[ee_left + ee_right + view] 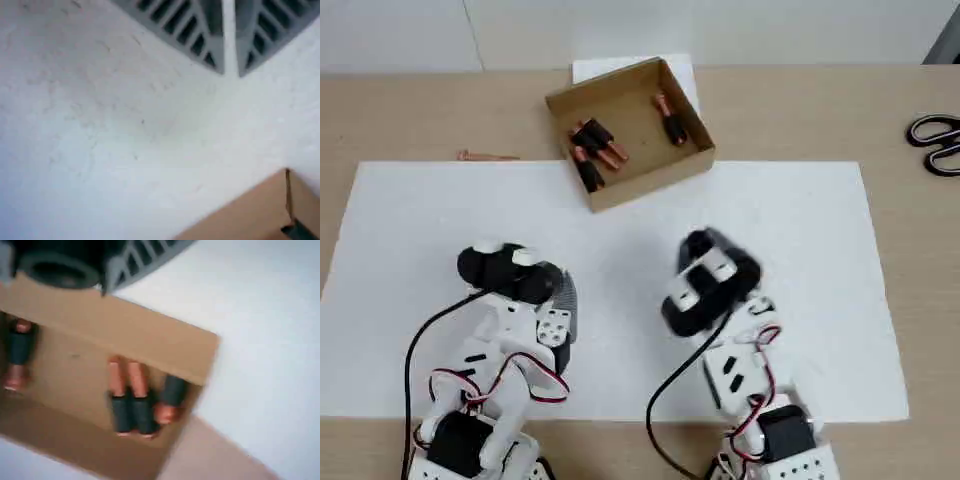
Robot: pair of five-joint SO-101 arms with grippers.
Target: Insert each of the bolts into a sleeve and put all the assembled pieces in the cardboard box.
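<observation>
The cardboard box point(692, 160) stands at the back of the white paper and holds several copper bolts in black sleeves point(598, 142). In the right wrist view those pieces point(132, 407) lie on the box point(150, 347) floor. One bare copper bolt point(488, 155) lies on the wood left of the box. My right gripper point(705, 245) hovers in front of the box, shut on a black sleeve point(57, 267). My left gripper point(567, 300) is low over the paper at the front left; its grey fingers point(210, 50) are shut with nothing between them, and a box corner point(260, 210) shows nearby.
The white paper sheet point(800, 220) covers most of the table between the arms and the box. Black-handled scissors point(935, 140) lie at the far right edge. A second white sheet point(595, 68) sticks out behind the box.
</observation>
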